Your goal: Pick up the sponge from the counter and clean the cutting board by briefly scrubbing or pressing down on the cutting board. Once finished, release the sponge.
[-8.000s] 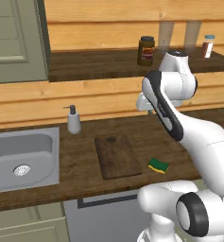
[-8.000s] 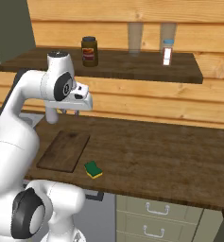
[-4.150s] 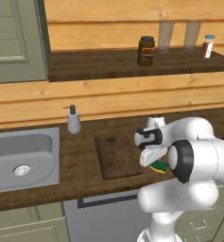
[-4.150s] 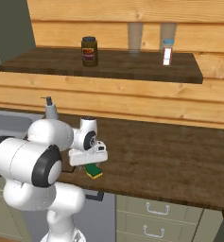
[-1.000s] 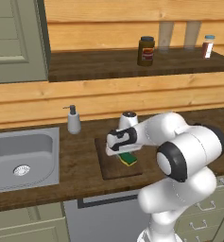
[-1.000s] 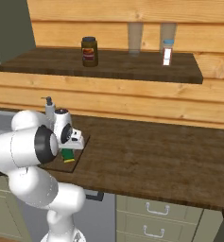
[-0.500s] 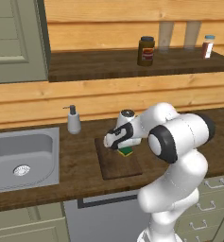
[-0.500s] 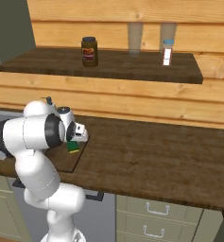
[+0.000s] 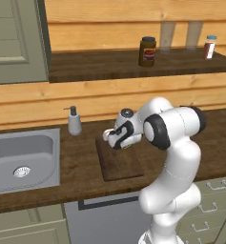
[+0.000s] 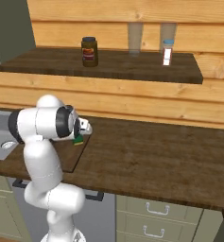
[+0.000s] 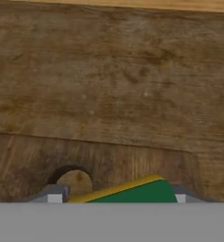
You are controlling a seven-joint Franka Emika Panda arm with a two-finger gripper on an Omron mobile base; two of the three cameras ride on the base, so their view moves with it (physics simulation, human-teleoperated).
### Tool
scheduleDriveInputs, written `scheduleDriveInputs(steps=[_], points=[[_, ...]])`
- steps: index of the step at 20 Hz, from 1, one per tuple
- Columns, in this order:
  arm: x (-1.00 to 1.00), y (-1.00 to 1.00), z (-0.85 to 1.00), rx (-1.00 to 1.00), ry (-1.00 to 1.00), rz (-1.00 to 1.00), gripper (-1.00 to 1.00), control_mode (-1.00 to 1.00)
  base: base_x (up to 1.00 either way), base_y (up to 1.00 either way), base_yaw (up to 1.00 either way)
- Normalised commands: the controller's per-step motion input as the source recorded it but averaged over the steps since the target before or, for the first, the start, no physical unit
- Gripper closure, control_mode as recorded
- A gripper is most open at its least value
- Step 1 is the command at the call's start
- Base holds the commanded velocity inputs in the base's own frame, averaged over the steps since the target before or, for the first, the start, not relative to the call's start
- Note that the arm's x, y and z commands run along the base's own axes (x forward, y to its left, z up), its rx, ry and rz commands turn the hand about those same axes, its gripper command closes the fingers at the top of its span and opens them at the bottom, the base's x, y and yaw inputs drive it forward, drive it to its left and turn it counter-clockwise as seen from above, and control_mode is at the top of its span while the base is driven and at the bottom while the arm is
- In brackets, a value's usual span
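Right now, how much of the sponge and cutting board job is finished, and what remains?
Done: the sponge is off the counter, gripped in the pincer. In hand: it is held over the cutting board, near the far edge with the hole. Whether it presses the wood cannot be told. Left: release the sponge.

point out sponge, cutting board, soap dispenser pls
sponge point(image 11: 137, 193): hand view, on its green top.
cutting board point(image 9: 118, 164): left base view, on the bare near part.
soap dispenser point(image 9: 74, 124): left base view, on the bottle body, by the sink.
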Motion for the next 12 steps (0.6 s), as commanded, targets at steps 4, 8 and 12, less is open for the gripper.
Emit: scheduleDriveInputs(steps=[4,8,12], points=[[0.53,0.00,-0.01,0.00,-0.15,-0.03,1.00,-1.00,0.00,0.00,0.00],[0.58,0.02,0.00,0.00,-0.15,-0.02,1.00,-1.00,0.00,0.00,0.00],[0.42,0.09,0.00,0.00,-0.11,-0.02,1.00,-1.00,0.00,0.00,0.00]])
